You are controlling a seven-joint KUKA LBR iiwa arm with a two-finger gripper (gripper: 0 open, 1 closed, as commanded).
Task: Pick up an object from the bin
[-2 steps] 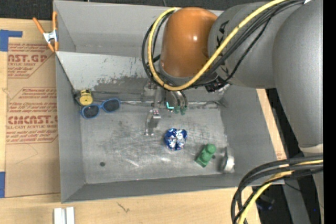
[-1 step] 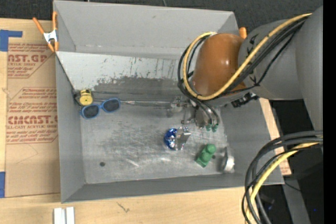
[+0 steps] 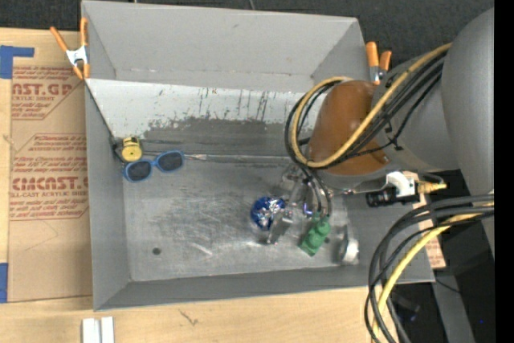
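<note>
Several loose items lie in the grey metal bin (image 3: 185, 225). Jaws sit low toward the bin's lower right corner, between a crumpled shiny blue foil item (image 3: 265, 211) and a small green plastic piece (image 3: 315, 237). Whether the jaws are open or closed cannot be told. Blue plastic sunglasses (image 3: 152, 165) lie by the left wall.

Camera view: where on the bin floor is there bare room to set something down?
Bare: the floor across its middle and lower left, between the blue sunglasses and yellow piece at upper left and the shiny blue thing. Crowded: lower right, where the gripper hangs by the shiny blue thing, a green piece and a grey piece.
</note>
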